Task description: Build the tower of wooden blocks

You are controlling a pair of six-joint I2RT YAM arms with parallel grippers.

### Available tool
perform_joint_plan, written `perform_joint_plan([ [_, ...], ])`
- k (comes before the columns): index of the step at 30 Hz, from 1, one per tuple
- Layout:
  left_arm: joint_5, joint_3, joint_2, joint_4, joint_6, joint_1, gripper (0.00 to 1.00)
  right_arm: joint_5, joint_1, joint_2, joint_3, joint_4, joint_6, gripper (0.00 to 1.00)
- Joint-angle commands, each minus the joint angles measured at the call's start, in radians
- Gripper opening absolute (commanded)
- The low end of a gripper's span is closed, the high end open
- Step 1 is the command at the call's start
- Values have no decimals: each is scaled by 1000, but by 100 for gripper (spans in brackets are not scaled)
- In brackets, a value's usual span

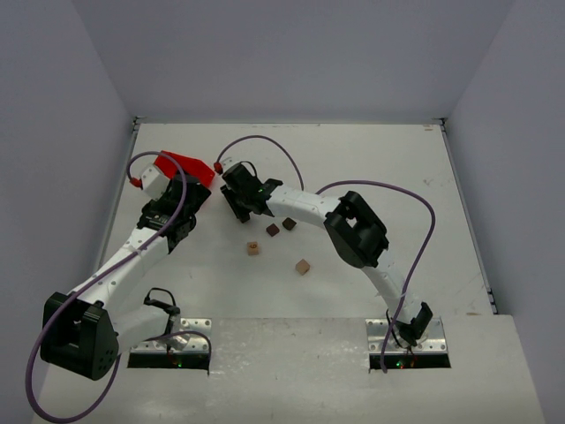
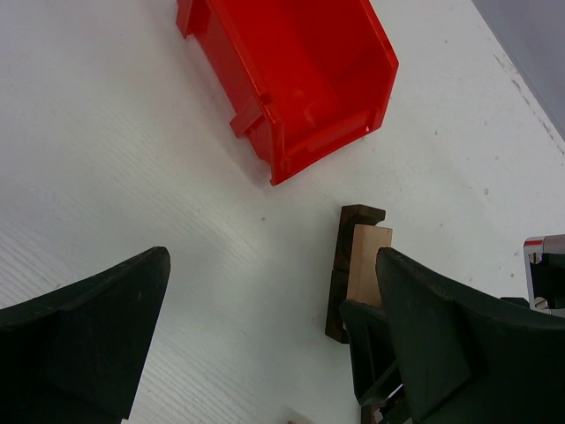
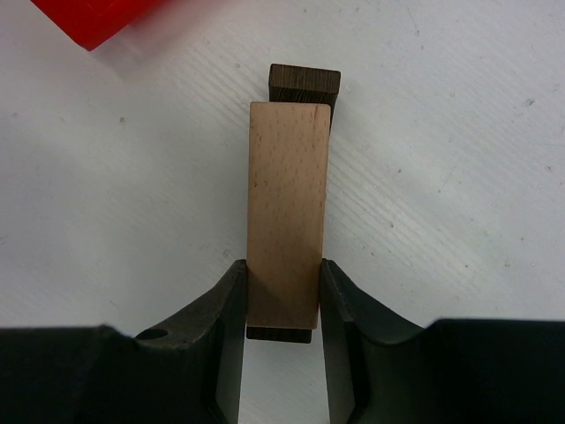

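Observation:
My right gripper (image 3: 282, 278) is shut on a long light tan wood piece (image 3: 287, 203). It lies against dark brown blocks (image 3: 305, 85), which show past both of its ends. In the left wrist view the same tan piece (image 2: 369, 263) stands beside two dark blocks (image 2: 346, 265) on the white table, near the red bin. My left gripper (image 2: 274, 353) is open and empty, just left of that stack. In the top view the right gripper (image 1: 240, 196) hides the stack, and the left gripper (image 1: 185, 205) is beside it.
The red bin (image 1: 190, 165) sits at the back left, close to both grippers, and also shows in the left wrist view (image 2: 291, 71). Loose blocks lie mid-table: two dark (image 1: 273, 230) (image 1: 289, 224) and two tan (image 1: 253, 249) (image 1: 303, 266).

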Motion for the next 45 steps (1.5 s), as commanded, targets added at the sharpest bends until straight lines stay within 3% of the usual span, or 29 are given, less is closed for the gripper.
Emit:
perform_joint_plan([
  [1,4,-2,-16,40,9,13,100,23,-2,-51,14,27,6,34],
  [36,3,-5,-16,42,10,13,100,13,-2,-16,53,56,0,40],
  [42,4,-5,-16,43,10,13,100,14,-1,-15,54,60,3,44],
  [45,5,-5,-16,42,10,13,100,17,-2,-16,55,59,2,52],
])
